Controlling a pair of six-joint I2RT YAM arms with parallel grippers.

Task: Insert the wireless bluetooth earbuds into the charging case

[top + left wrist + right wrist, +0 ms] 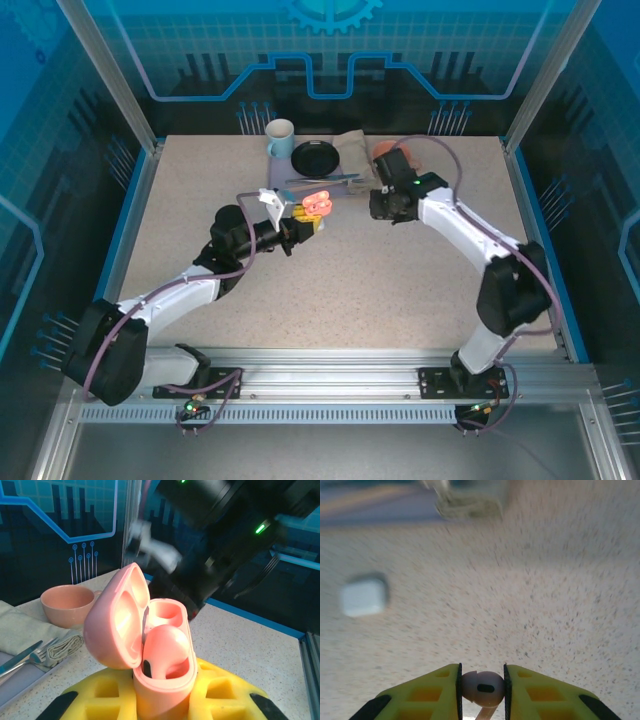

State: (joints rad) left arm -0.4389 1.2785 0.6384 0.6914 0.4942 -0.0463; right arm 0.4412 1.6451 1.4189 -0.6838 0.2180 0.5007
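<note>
The loose pink earbud (481, 688) is pinched across its bulb between the yellow fingers (430, 695) of the right tool (481, 685), with its stem pointing down out of the grip. It hangs above the speckled counter (545, 605), apart from the pink charging case (116, 625).

The earbud looks like a light, hard shell of glossy plastic. It should be stiff enough to take a firm pinch, but smooth and rounded enough to swivel or squirt out if the squeeze is off-centre. The bulb is probably the right place to hold it, since that leaves the stem free to lead into the socket.

The case stands lid-up and open, clamped at its lower body by the closed left tool (162, 697). One seated earbud (167, 650) fills the near socket, and the far empty socket (165, 614) waits. The case is also light and slick, and its hinge probably would not like a sideways push.

In the overhead view the two tools face each other near the middle of the counter. Further out lie a blurred white case (364, 597), a pink mug (67, 605), a folded napkin (30, 630) and a fork (25, 659).
</note>
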